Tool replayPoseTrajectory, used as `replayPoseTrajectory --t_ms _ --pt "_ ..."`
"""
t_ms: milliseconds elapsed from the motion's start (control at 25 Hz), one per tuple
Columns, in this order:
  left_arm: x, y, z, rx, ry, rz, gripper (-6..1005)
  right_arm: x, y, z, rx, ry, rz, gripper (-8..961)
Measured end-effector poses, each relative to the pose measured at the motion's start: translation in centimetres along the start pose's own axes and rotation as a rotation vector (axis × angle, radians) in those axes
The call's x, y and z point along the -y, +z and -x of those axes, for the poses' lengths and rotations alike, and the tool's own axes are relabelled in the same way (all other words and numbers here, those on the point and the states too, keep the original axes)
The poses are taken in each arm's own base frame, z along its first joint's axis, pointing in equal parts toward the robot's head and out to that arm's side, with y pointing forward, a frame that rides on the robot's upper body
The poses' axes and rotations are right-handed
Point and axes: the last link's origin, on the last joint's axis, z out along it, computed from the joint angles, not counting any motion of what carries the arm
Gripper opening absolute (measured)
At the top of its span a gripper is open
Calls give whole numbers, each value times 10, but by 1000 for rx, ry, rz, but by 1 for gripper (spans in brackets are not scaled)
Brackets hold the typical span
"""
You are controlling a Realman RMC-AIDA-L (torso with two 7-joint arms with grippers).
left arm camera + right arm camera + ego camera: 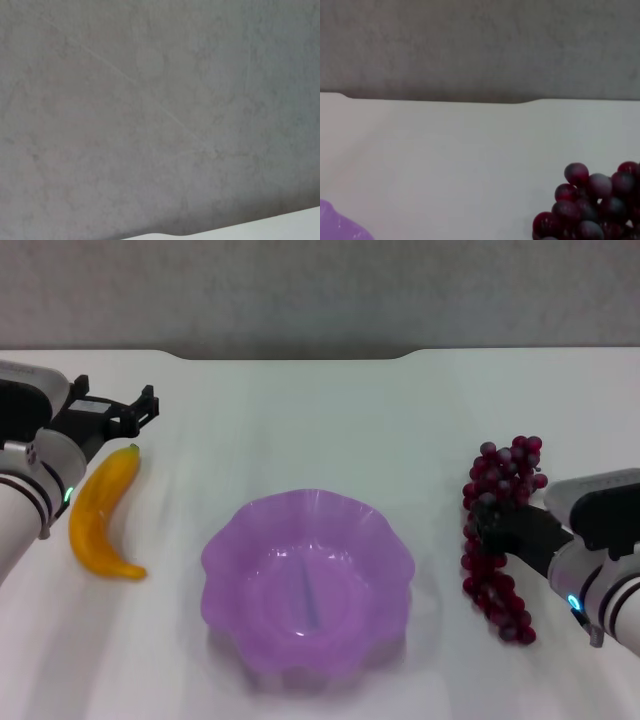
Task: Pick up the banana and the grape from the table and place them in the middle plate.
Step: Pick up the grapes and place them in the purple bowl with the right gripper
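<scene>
Grape [500,540] lengthwise toward far edge

right gripper [500,530] fingertips hidden among grape [498,540] — state unclear

left gripper [148,406] jaws apart at far left, right gripper [490,525] low

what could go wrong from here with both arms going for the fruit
The right gripper sits over the middle of the grape; a loose bunch may sag or shed berries when lifted. The left gripper is beyond the far tip of the banana, so a grasp there might slip. Both arms heading to the middle plate might crowd.
</scene>
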Motion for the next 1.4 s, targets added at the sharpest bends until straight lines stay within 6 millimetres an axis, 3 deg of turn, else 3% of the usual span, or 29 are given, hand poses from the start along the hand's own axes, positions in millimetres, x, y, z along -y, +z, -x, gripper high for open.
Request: replayPoseTrajectory --t_ms 560,1040,1400 --pt "0 0 1 2 2 1 892 0 -6 -1 96 -40 1 228" --pt "1 -1 3 6 5 -3 892 -19 -14 6 229 -113 72 224" --pt "1 -1 3 6 5 -3 891 -20 -17 6 256 -138 73 197"
